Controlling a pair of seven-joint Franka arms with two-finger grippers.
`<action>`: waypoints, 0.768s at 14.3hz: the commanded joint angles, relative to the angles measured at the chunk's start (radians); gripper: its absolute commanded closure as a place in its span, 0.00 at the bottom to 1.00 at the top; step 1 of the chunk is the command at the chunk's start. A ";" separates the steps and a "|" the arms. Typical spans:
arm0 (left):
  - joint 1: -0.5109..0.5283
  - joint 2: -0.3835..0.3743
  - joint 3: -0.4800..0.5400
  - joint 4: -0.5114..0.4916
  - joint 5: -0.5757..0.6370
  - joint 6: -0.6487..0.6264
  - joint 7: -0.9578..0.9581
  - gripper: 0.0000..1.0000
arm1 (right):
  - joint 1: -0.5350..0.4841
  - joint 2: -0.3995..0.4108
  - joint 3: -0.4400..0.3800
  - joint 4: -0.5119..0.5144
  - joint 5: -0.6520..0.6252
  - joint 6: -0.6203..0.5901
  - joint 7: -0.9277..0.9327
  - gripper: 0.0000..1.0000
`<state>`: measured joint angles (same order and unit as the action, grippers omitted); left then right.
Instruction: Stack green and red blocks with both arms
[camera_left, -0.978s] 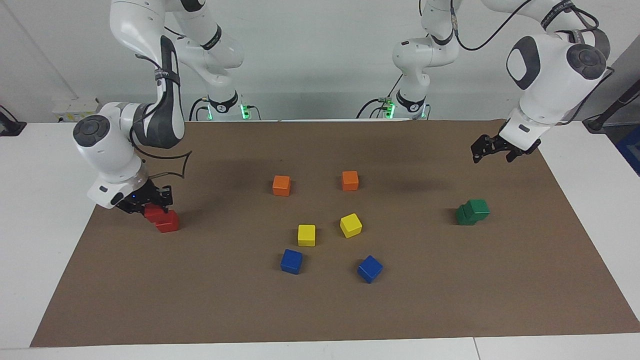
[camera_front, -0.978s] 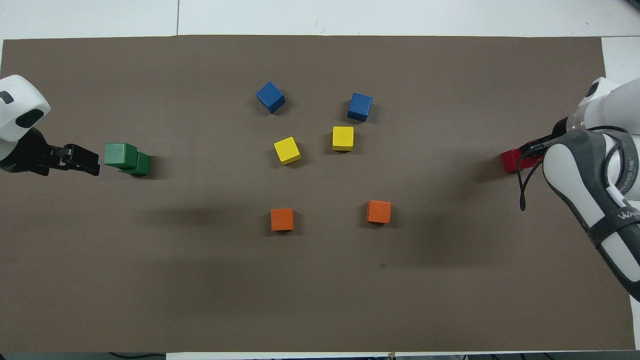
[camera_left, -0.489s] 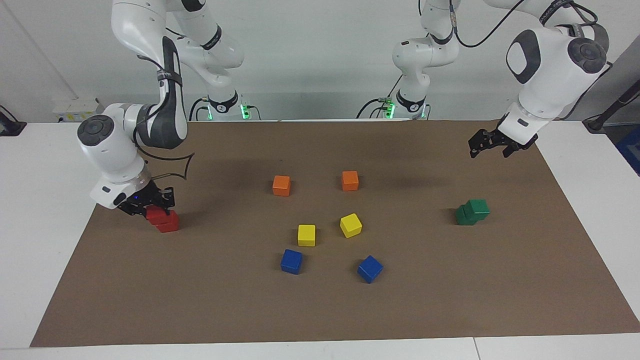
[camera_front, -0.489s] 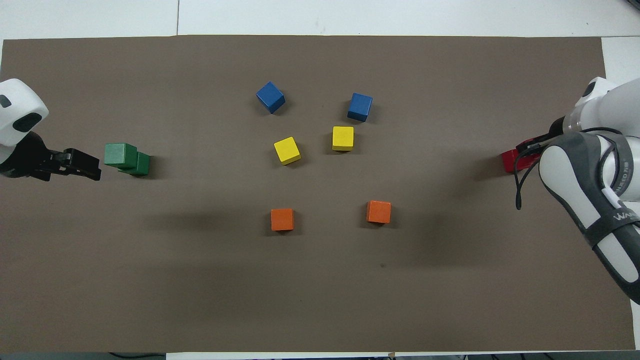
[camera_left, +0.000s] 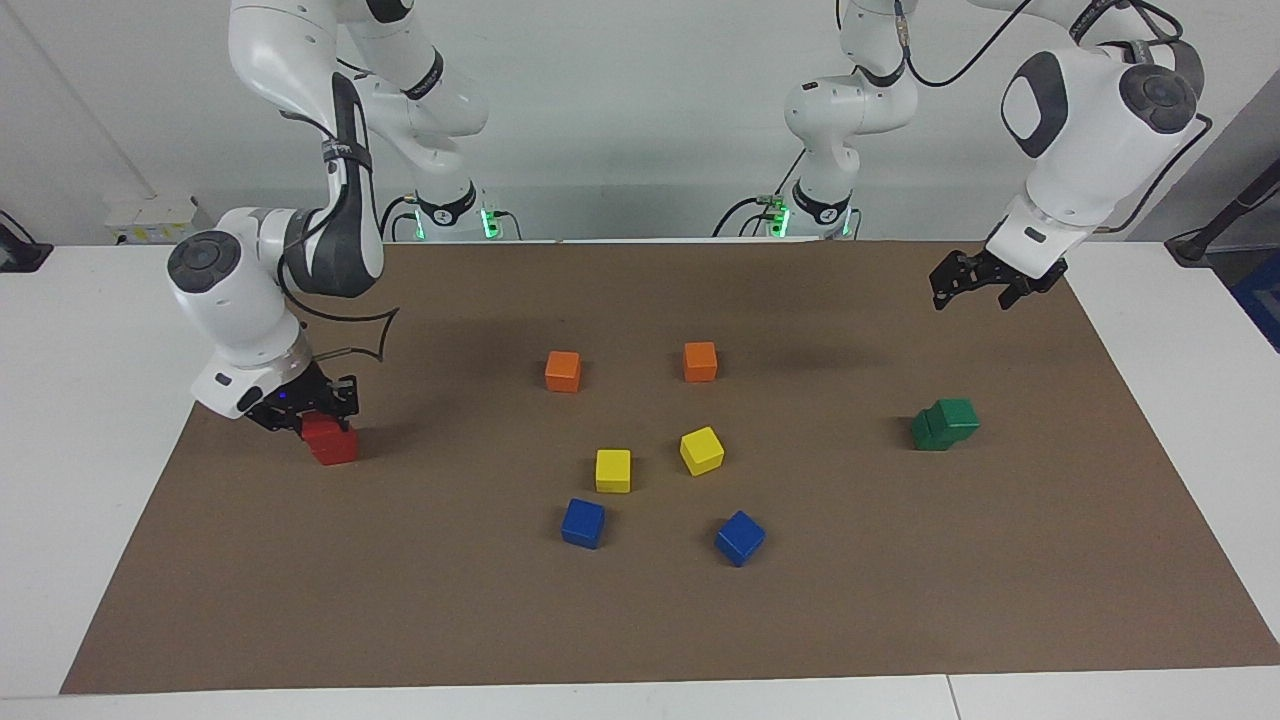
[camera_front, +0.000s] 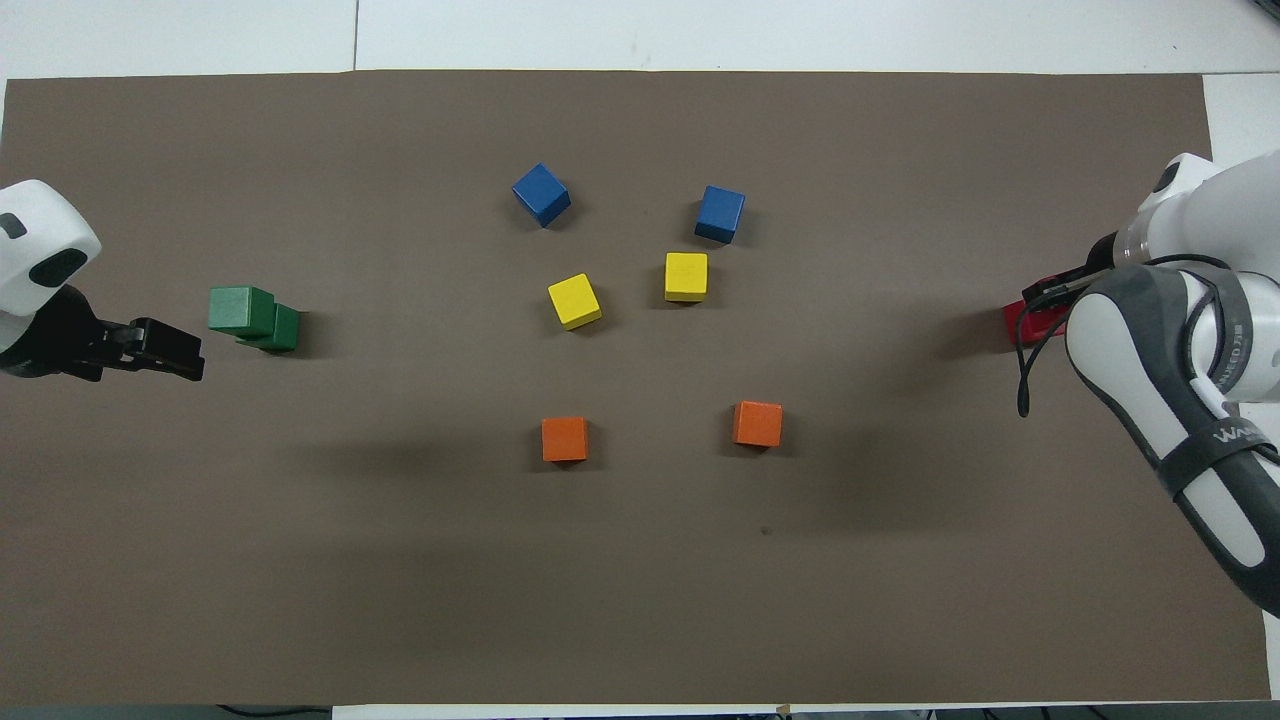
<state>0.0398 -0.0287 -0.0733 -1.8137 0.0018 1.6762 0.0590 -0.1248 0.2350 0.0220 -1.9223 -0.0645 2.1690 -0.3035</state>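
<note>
Right gripper (camera_left: 318, 415): I see it bent low, fingers clamped on the upper bright red matte cube (camera_left: 322, 431), atop the lower red cube (camera_left: 336, 450).
Left gripper (camera_left: 968, 283): I see it raised over the brown mat (camera_left: 640, 620), fingers spread, empty.

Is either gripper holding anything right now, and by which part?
The right gripper is shut on the upper red block, gripping its top part over the lower red block. The left gripper holds nothing.

- We see a white table (camera_left: 70, 420) under a brown mat (camera_left: 640, 620).
- Mat centre: yellow cubes (camera_left: 613, 470); orange cubes (camera_left: 563, 371) nearer the robots, blue cubes (camera_left: 583, 523) farther.
- Green blocks (camera_left: 944, 424) and red blocks (camera_left: 330, 441) sit toward the mat's two ends.
</note>
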 joint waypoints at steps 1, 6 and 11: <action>-0.043 -0.027 0.033 -0.035 -0.013 0.023 -0.011 0.00 | -0.009 -0.006 0.006 -0.020 -0.004 0.022 0.018 1.00; -0.046 -0.025 0.033 -0.033 -0.013 0.014 -0.011 0.00 | -0.044 -0.010 0.007 -0.023 -0.004 0.017 0.004 1.00; -0.040 -0.017 0.030 -0.015 -0.011 0.004 -0.011 0.00 | -0.044 -0.016 0.006 -0.050 -0.004 0.038 0.007 1.00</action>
<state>0.0075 -0.0287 -0.0545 -1.8186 0.0018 1.6760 0.0561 -0.1574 0.2359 0.0171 -1.9389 -0.0645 2.1712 -0.3032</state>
